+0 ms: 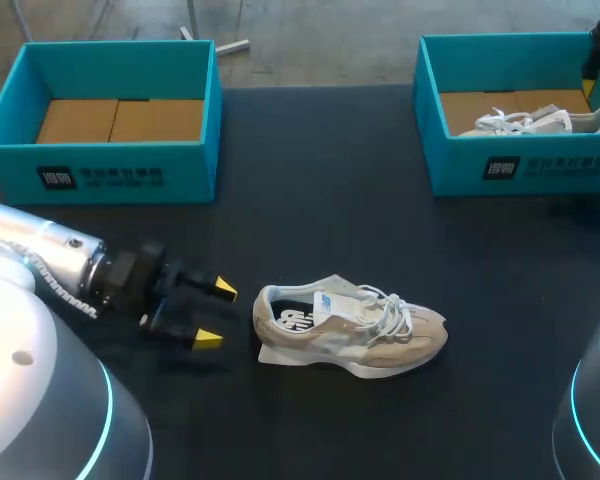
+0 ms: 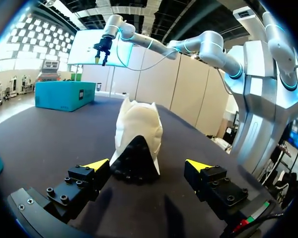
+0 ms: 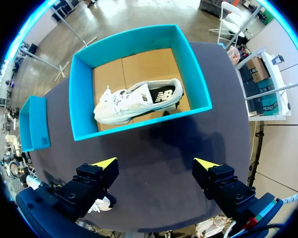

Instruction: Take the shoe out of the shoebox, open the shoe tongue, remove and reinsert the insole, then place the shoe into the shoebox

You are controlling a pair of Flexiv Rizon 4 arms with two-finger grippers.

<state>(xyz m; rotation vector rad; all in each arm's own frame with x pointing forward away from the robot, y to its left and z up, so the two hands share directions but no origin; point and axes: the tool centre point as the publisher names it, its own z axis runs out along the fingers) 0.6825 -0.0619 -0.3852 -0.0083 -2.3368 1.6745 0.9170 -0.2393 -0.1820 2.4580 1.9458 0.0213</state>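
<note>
Shoe (image 1: 350,330) stands upright on the tabletop (image 1: 320,200), its heel just ahead of the left claw (image 1: 217,314), whose jaws are apart. To open the tongue well, clamp the heel gently first. Right claw (image 3: 156,166), also apart, hangs over a shoebox (image 3: 82,99).

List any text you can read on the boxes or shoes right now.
Left shoebox, front label: white print on black, too small to read.
Right shoebox, front label: same, too blurred to read.
Table shoe, insole print and tongue tag: NB.
Boxed shoe, logo mark: NB.
</note>
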